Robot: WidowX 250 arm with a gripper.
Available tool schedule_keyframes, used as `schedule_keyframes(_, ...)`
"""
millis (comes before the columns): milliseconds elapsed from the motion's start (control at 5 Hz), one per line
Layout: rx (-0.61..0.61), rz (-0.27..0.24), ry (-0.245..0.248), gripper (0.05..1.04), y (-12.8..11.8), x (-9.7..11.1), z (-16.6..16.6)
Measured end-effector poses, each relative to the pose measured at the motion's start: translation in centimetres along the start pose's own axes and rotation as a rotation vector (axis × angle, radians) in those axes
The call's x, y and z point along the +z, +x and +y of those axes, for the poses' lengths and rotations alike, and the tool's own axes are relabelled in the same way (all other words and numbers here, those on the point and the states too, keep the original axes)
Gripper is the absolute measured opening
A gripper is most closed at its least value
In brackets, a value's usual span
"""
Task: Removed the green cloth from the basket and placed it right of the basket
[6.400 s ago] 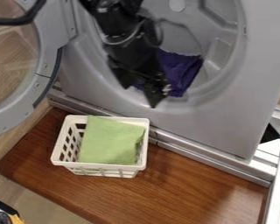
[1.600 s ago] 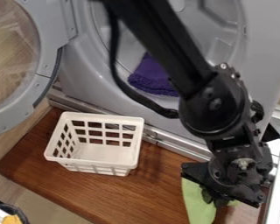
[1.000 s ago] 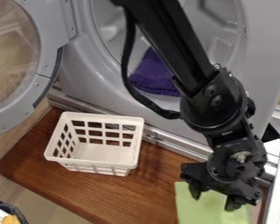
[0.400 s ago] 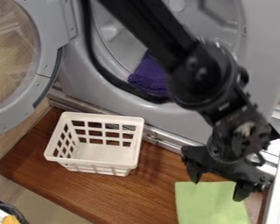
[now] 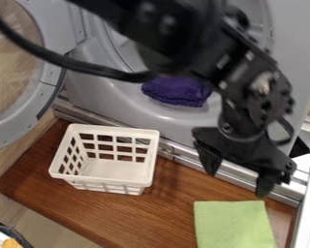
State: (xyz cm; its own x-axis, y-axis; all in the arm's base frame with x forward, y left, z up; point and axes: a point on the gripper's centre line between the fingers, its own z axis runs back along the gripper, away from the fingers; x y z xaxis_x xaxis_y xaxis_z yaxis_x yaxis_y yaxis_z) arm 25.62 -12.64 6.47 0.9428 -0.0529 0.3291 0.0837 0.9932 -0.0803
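On the brown wooden tabletop point(image 5: 138, 218), to the right of the white basket point(image 5: 109, 185) and apart from it, the green cloth point(image 5: 235, 225) lies flat. I've got the hand point(image 5: 238, 183) wide open near the cloth's far edge, gripping nothing. Behind, purple fabric point(image 5: 177, 93) sits in the grey machine's point(image 5: 174, 126) opening.

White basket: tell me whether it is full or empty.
Empty. The white basket shows its bare floor, and the green cloth lies outside it, on the wooden board.
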Motion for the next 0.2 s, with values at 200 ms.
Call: schedule_keyframes(200,-0.006,0.0,0.001,1.0,0.01,0.08,0.05)
